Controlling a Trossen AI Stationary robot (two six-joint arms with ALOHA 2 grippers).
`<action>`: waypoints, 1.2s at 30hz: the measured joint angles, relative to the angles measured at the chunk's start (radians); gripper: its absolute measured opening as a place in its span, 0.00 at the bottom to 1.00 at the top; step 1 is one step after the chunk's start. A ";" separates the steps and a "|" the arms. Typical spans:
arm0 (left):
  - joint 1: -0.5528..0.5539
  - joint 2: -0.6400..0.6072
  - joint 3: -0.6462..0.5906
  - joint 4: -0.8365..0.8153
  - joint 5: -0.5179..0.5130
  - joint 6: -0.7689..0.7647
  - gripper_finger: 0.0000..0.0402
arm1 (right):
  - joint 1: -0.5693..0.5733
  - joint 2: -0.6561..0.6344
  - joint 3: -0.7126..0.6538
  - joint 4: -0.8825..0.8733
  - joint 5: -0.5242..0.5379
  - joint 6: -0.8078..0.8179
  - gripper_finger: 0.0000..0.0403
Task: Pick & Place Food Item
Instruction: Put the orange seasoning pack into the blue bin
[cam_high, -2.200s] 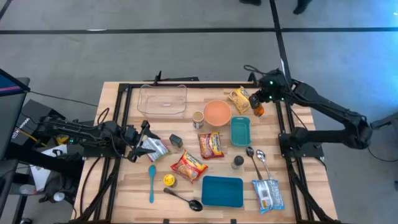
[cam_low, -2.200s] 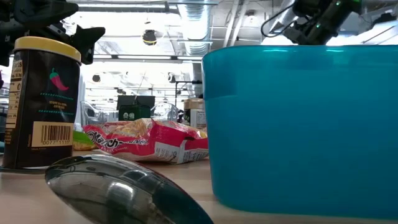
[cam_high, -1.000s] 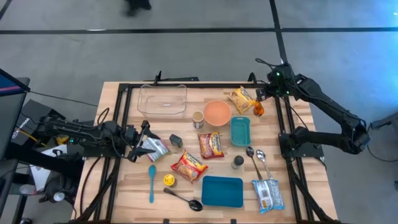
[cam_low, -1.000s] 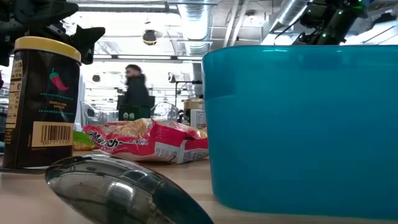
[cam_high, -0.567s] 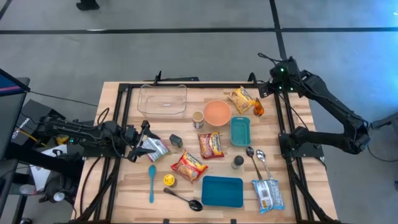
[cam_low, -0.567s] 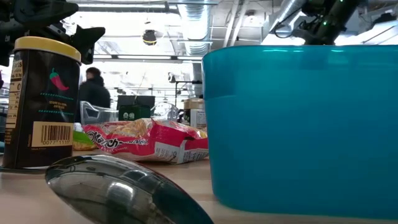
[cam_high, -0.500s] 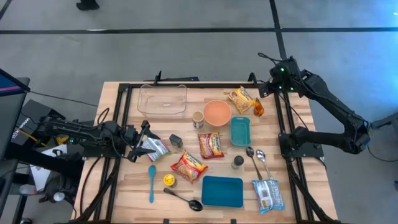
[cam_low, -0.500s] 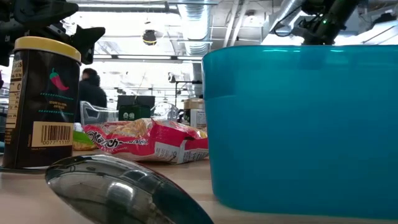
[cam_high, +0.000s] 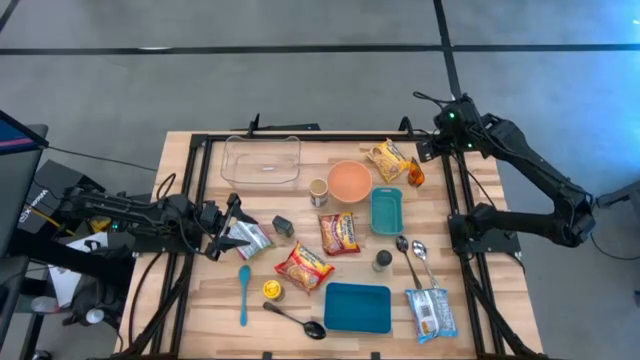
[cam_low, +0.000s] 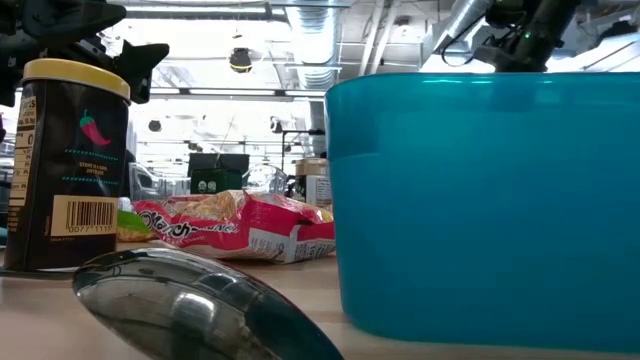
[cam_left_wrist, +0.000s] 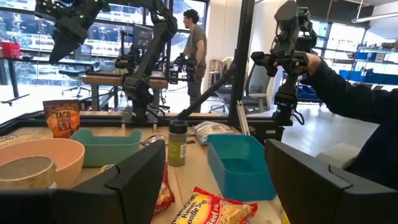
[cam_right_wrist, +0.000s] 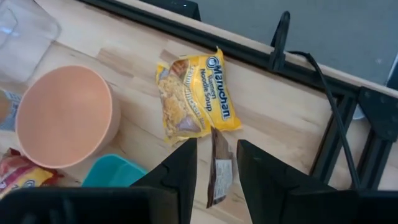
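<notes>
A yellow ramen packet (cam_high: 387, 158) lies flat at the table's far right; it also shows in the right wrist view (cam_right_wrist: 196, 99). Beside it a brown-orange taco seasoning packet (cam_high: 413, 172) stands on its edge on the table (cam_right_wrist: 219, 167) (cam_left_wrist: 61, 118). My right gripper (cam_high: 425, 150) (cam_right_wrist: 216, 152) is open and empty, raised above the taco packet, one finger on either side of it in the wrist view, well clear. My left gripper (cam_high: 228, 222) (cam_left_wrist: 214, 155) is wide open and empty at the table's left, next to a silver packet (cam_high: 251, 238).
A pink bowl (cam_high: 349, 181), a small cup (cam_high: 319, 192), a clear tub (cam_high: 262, 160), a small teal dish (cam_high: 386, 210) and a large teal container (cam_high: 357, 307) stand mid-table. Red ramen packets (cam_high: 303, 268), spoons (cam_high: 408, 258) and jars (cam_high: 382, 261) lie around. People show behind the table (cam_left_wrist: 198, 46).
My right gripper has drawn a little farther up and toward the table's far right corner, away from the taco packet, opening partway. The packets have stayed where they were. A person has walked past in the room behind.
</notes>
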 joint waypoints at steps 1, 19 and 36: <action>0.000 0.000 0.000 0.000 0.000 0.000 0.67 | 0.001 0.000 -0.005 0.001 0.008 0.005 0.27; 0.000 0.000 0.000 0.000 0.000 0.000 0.67 | 0.111 0.075 -0.158 0.079 0.145 0.052 0.27; 0.000 0.000 0.000 0.000 0.000 0.000 0.67 | 0.172 0.199 -0.166 0.098 0.226 0.090 0.27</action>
